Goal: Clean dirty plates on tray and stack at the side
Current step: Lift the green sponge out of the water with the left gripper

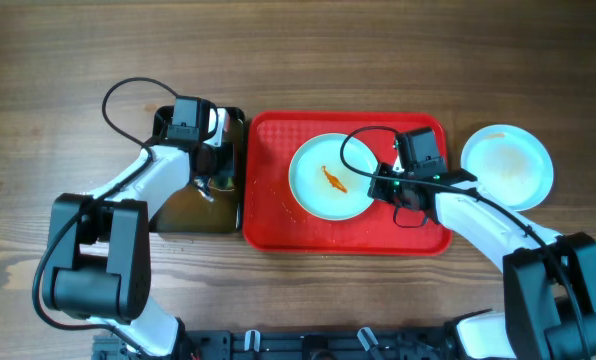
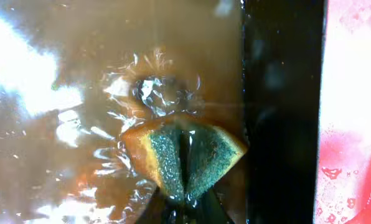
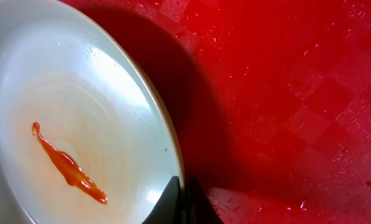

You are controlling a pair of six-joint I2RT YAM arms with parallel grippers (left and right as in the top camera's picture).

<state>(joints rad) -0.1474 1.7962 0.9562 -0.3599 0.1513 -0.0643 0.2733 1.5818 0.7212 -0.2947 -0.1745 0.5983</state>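
On the red tray [image 1: 268, 225] lies one pale plate [image 1: 313, 180] with an orange-red sauce smear [image 1: 333, 179]. My right gripper [image 1: 383, 186] is shut on that plate's right rim; in the right wrist view the fingertips [image 3: 172, 200] pinch the rim of the plate [image 3: 79, 106] from both sides, and the plate casts a shadow on the tray [image 3: 285, 93]. A second plate [image 1: 508, 165] with yellowish residue rests on the table right of the tray. My left gripper [image 2: 185, 208] is down in the black bin, shut on a green and yellow sponge [image 2: 164, 155] that folds under the squeeze.
The black bin [image 1: 236, 150] of brownish water [image 2: 61, 149] stands directly left of the tray, its dark wall [image 2: 279, 112] between the sponge and the tray. Both arms reach in from the front edge. Water drops dot the tray.
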